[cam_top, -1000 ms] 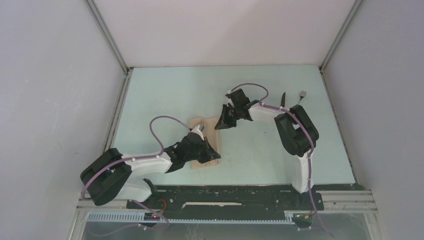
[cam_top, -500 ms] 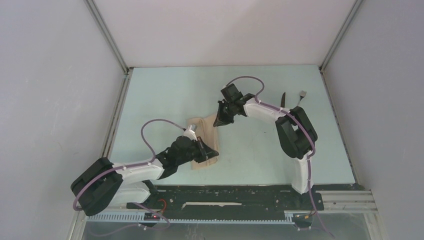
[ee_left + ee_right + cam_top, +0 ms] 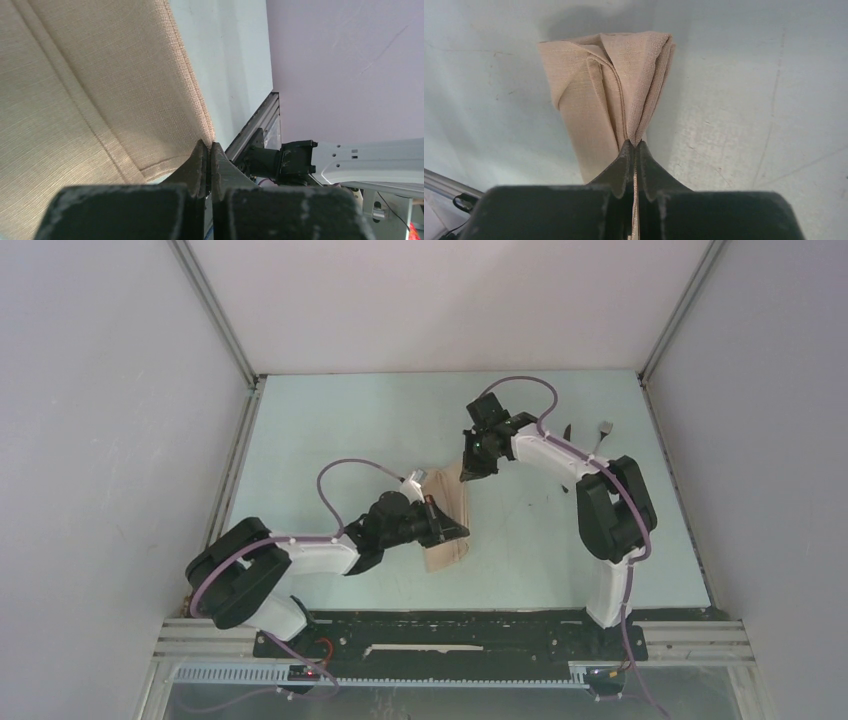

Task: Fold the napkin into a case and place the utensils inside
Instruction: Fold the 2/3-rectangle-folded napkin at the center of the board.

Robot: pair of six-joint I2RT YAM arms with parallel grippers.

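The beige napkin [image 3: 447, 552] is folded into a narrow strip, held up off the table between both grippers. My left gripper [image 3: 460, 532] is shut on its near corner, seen in the left wrist view [image 3: 210, 146] with the cloth [image 3: 75, 90] spread above the jaws. My right gripper [image 3: 468, 470] is shut on the far end; in the right wrist view [image 3: 634, 144] the cloth [image 3: 594, 100] hangs bunched from the jaws. The black knife [image 3: 566, 435] and grey fork [image 3: 604, 428] lie at the far right, partly behind the right arm.
The pale green table [image 3: 350, 430] is walled by white panels on the left, back and right. A black rail [image 3: 450, 625] with the arm bases runs along the near edge. The right arm's base shows in the left wrist view [image 3: 295, 157].
Both grippers have moved to the right and carried the napkin with them. The cloth is still a narrow strip stretched between the two grippers.
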